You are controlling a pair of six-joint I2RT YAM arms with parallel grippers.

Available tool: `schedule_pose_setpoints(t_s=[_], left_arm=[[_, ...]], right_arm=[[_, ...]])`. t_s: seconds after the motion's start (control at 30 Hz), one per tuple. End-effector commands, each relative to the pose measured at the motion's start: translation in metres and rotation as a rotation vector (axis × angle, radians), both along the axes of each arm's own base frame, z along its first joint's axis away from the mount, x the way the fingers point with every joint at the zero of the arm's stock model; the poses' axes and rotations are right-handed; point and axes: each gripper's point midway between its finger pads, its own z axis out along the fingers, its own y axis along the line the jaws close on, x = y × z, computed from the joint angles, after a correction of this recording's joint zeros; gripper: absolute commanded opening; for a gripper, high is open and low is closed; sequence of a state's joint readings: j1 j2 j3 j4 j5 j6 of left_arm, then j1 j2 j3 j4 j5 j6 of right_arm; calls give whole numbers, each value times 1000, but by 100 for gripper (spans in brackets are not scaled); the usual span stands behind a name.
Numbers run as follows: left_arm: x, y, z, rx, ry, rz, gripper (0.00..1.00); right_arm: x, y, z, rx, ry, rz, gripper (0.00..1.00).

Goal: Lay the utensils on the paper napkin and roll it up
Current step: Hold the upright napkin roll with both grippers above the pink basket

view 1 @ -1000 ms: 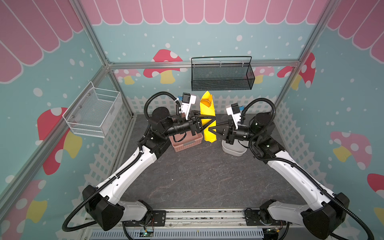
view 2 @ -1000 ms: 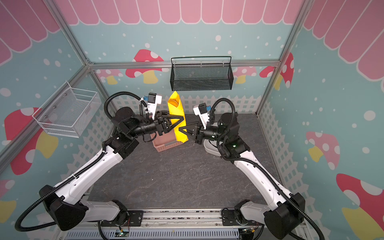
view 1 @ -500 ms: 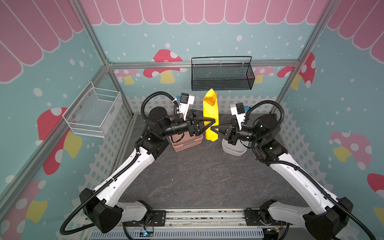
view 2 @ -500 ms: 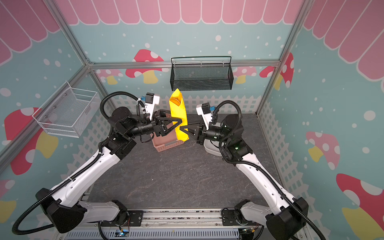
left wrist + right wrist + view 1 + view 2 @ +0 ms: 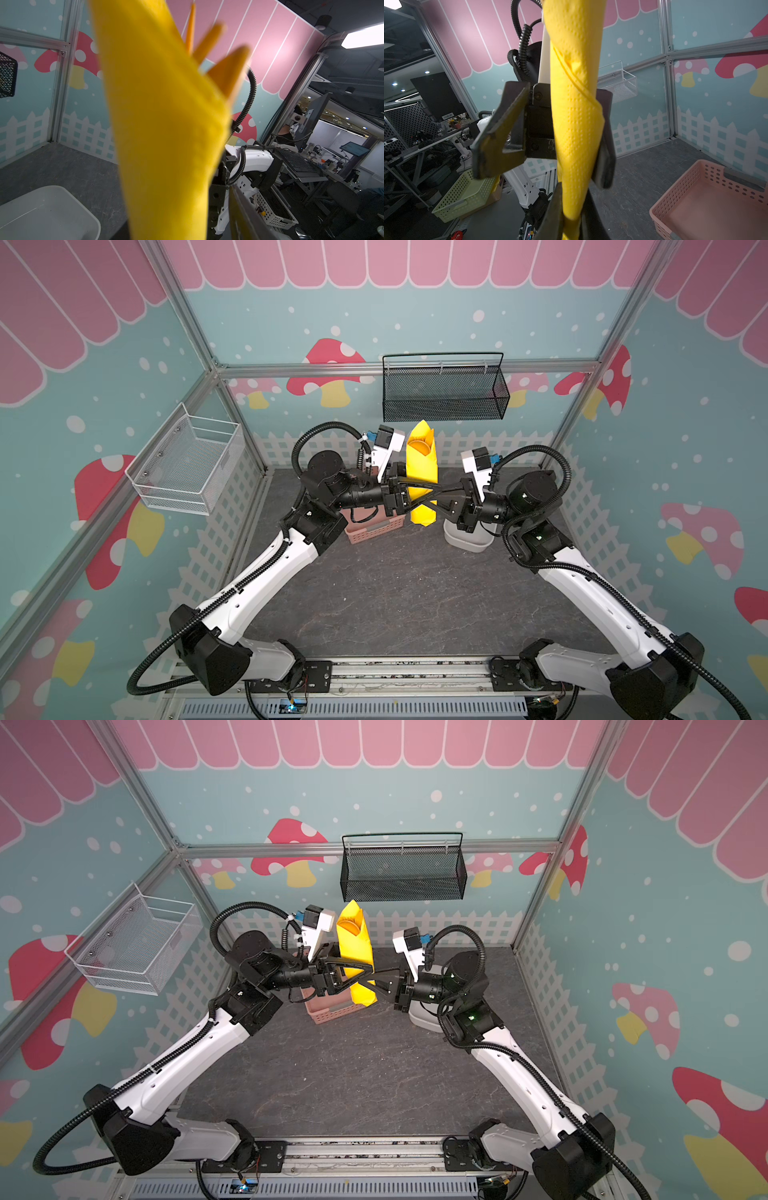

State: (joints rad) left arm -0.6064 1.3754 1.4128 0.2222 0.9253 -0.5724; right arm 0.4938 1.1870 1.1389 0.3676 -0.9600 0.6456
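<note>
The paper napkin (image 5: 422, 472) is a yellow rolled tube held upright in the air above the back of the table, in both top views (image 5: 355, 952). Orange utensils (image 5: 419, 446) poke out of its upper end (image 5: 191, 27). My right gripper (image 5: 572, 207) is shut on the tube's lower end (image 5: 424, 506). My left gripper (image 5: 428, 491) reaches in from the other side, its jaws open around the tube's middle. In the right wrist view one of the left gripper's fingers (image 5: 605, 145) rests against the paper and the other stands apart from it.
A pink perforated basket (image 5: 374, 526) sits under the left gripper and a white tub (image 5: 469, 539) under the right one. A black mesh basket (image 5: 444, 393) hangs on the back wall. A white wire basket (image 5: 187, 464) hangs on the left wall.
The tube has shifted slightly right and stands more upright. My left jaws spread wider half a second ago and have narrowed again. My right gripper has kept its hold on the lower end.
</note>
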Motion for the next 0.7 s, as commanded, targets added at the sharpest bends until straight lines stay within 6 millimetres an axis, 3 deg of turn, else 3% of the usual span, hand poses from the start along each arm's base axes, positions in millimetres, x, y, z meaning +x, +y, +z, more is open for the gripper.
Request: schedule_pose_setpoints(t_s=[0.0, 0.37, 0.47, 0.53, 0.67], left_arm=[[-7, 2, 7, -9, -32, -14, 47], [-7, 8, 8, -5, -62, 38, 27], [-8, 10, 9, -8, -69, 41, 27], [-8, 10, 9, -7, -68, 42, 34], [-6, 12, 8, -7, -69, 48, 33]], right_arm=[[-7, -3, 9, 25, -34, -10, 0], [-5, -3, 6, 22, -25, -18, 0], [-5, -4, 5, 21, -21, -20, 0], [-5, -3, 5, 21, -21, -19, 0], [-4, -3, 4, 20, -16, -25, 0]])
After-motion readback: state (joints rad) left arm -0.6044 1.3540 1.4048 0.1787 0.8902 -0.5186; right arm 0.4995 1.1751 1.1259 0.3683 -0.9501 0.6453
